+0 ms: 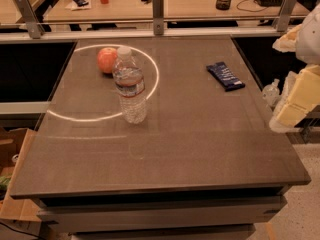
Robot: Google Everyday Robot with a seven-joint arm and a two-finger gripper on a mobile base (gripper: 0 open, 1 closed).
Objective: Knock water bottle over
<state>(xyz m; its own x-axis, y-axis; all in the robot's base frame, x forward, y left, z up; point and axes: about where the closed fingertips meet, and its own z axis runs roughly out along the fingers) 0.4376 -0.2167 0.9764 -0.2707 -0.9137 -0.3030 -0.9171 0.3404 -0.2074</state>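
Note:
The water bottle (pixel 130 86), clear ribbed plastic with a white cap and a red-and-white label band, stands upright on the brown table (pixel 200 149), left of centre. A red apple (pixel 106 60) sits just behind it to the left. My gripper (pixel 295 101) shows as cream and white parts at the right edge of the view, beyond the table's right side and far from the bottle. Nothing is in it that I can see.
A blue snack bar (pixel 225 76) lies at the table's back right. A bright ring of light (pixel 152 79) lies on the table around the apple and bottle. A metal rail (pixel 158 14) and a cluttered desk stand behind. A cardboard box (pixel 12 184) sits low at the left.

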